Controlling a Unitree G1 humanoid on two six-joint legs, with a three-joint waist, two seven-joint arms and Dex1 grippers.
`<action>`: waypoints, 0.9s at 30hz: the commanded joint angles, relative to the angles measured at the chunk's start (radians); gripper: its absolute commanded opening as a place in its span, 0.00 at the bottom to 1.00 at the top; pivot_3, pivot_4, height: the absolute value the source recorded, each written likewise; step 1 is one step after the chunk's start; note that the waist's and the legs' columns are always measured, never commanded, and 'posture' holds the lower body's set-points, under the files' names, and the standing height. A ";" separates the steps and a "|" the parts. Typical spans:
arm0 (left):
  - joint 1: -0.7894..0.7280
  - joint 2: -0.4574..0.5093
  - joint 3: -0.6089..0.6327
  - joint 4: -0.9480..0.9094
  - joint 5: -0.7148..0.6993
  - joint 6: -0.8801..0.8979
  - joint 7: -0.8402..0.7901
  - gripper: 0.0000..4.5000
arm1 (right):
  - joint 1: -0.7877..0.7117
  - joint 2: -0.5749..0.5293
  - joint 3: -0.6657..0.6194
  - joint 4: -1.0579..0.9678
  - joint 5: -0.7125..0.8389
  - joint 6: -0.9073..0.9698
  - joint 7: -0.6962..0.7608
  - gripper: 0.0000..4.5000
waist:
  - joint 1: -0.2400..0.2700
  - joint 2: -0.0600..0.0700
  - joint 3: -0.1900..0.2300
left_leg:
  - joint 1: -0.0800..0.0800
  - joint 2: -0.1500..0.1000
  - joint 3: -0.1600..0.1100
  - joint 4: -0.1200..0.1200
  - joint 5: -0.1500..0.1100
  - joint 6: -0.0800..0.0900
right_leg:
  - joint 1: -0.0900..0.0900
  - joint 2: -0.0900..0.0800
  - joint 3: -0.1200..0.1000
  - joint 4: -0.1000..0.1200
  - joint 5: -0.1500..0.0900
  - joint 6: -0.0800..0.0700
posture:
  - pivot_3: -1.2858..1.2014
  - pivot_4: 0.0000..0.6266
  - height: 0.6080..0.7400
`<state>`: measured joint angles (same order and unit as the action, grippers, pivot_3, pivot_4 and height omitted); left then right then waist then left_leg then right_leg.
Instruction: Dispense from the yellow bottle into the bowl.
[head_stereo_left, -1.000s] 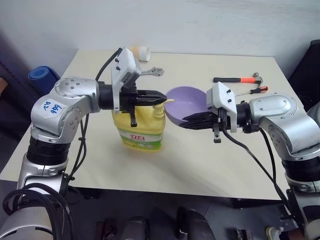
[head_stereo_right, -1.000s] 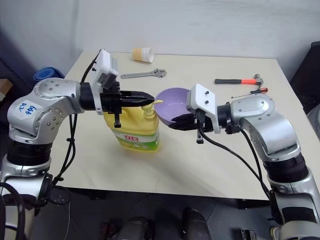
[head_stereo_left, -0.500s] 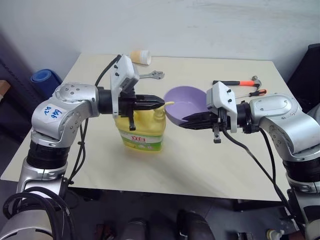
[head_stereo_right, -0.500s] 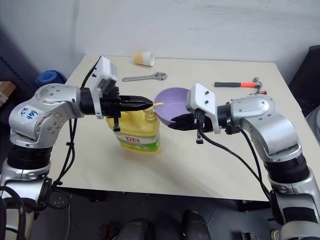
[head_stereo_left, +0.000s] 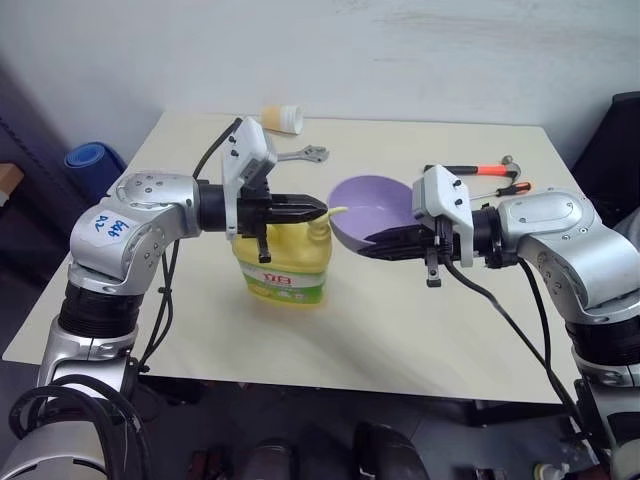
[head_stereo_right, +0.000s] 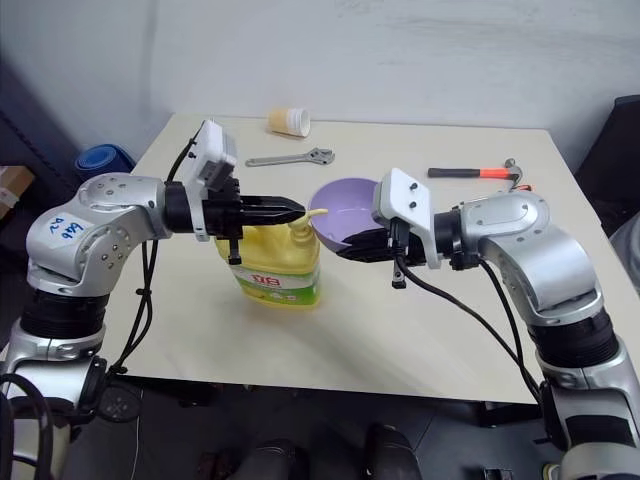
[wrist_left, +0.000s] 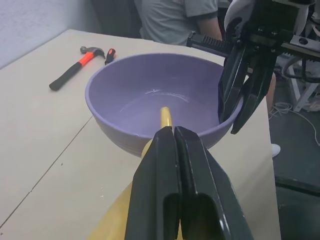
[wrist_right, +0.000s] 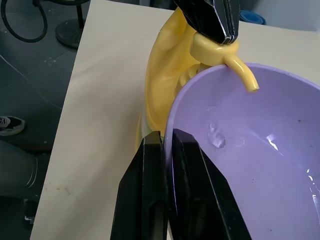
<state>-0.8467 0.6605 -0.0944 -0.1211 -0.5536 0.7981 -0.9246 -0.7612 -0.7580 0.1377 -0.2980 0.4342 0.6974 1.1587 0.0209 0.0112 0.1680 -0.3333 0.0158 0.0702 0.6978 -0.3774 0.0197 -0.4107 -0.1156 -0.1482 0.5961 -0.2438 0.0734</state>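
Note:
The yellow bottle stands upright on the table, its pump spout reaching over the rim of the bowl. My left gripper is shut, holds nothing, and its black fingertips lie on top of the pump head. The lavender bowl is lifted and tilted toward the bottle. My right gripper is shut on the bowl's near rim, seen close in the right wrist view. A few clear drops lie inside the bowl.
A hammer and a screwdriver lie at the back right of the table. A wrench and a pale yellow cup on its side lie at the back. A seated person is beyond the table.
The whole picture has shifted a little. The left gripper stays on the pump head and the right gripper keeps the bowl at the spout.

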 joint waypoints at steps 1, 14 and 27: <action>0.089 -0.023 -0.083 0.079 0.045 0.035 -0.009 0.01 | 0.003 -0.005 -0.028 -0.041 0.020 -0.020 -0.006 0.00 | 0.000 0.000 -0.001 | 0.000 0.000 0.000 0.000 0.000 0.000 | 0.000 0.000 0.000 0.000 0.000 0.000 | 0.52 0.24 1.00; 0.367 0.114 0.450 -0.026 -0.131 -0.224 -0.175 0.01 | 0.308 -0.030 -0.162 0.410 -0.113 -0.503 0.018 0.00 | -0.014 -0.006 0.008 | -0.018 0.000 0.000 -0.001 0.000 0.000 | -0.015 0.001 -0.010 -0.004 0.000 0.000 | 0.52 0.24 1.00; 0.896 0.001 0.503 -0.061 0.026 -0.496 -0.074 0.40 | 0.284 0.069 -0.207 0.954 -0.160 -0.943 0.067 0.34 | -0.021 -0.001 0.021 | -0.019 0.000 0.001 0.001 0.001 0.001 | -0.016 -0.001 -0.003 -0.002 0.002 0.000 | 0.52 0.24 1.00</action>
<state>0.0357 0.6671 0.4078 -0.1523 -0.5557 0.3593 -1.0210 -0.4748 -0.6898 -0.0223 0.6642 0.2354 -0.2177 1.2065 -0.0003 0.0102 0.1894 -0.3525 0.0161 0.0710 0.6992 -0.3760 0.0207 -0.4271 -0.1167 -0.1507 0.5941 -0.2415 0.0738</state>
